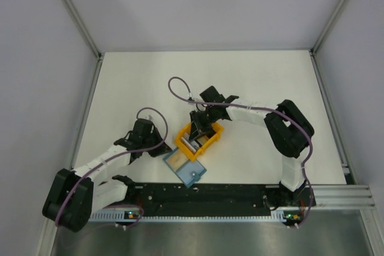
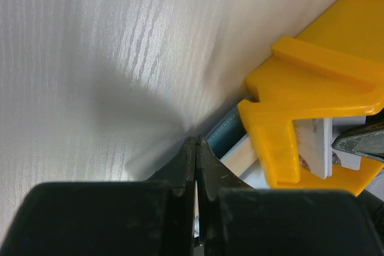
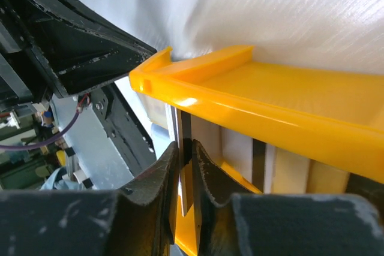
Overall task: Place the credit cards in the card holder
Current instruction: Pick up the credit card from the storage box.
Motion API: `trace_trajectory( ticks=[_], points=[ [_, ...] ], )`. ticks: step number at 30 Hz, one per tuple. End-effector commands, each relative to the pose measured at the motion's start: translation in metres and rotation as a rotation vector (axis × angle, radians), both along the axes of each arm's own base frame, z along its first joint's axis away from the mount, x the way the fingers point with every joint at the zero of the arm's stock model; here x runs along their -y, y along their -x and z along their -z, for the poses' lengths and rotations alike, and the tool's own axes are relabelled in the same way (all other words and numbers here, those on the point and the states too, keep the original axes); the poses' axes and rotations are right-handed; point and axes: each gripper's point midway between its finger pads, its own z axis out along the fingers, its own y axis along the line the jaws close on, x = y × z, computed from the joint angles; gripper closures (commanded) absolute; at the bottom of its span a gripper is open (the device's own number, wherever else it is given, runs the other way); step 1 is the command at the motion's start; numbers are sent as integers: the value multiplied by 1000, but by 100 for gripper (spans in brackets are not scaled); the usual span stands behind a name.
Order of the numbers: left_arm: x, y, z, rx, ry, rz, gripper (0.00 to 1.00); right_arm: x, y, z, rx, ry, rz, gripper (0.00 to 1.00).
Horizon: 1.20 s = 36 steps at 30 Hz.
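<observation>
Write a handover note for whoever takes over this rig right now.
Left claw: shut, empty, tips low beside the holder.
Right claw: inside the tray, shut on one upright card.
Holder: flat on the table, at the tray's near corner. The tan patch on its left end may be a card; cannot tell.
Done: nothing surely loaded.
Left: lift the gripped card out, slide it into the holder, then move the other cards standing in the tray.
</observation>
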Motion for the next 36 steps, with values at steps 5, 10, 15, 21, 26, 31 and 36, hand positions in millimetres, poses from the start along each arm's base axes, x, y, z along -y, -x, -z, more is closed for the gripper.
trace_trajectory(
  ticks=[5, 10, 15, 21, 26, 31, 36],
  points=[
    [8, -14, -15, 54, 31, 7, 100, -16, -8, -32, 67, -79, -19, 98],
    [8, -14, -16, 58, 32, 10, 100, -6, -24, -30, 160, -13, 52, 100],
    [7, -13, -15, 55, 25, 12, 100, 19, -52, -42, 345, 89, 197, 100],
    [7, -13, -18, 63, 28, 14, 100, 68, -74, -28, 451, 263, 297, 100],
    [6, -12, -18, 60, 18, 15, 100, 104, -86, -13, 464, 351, 336, 100],
    [6, -13, -19, 65, 20, 20, 100, 135, -97, -9, 494, 430, 373, 100],
    [11, -13, -25, 81, 37, 49, 93, 161, -114, -13, 537, 497, 410, 100]
  ],
)
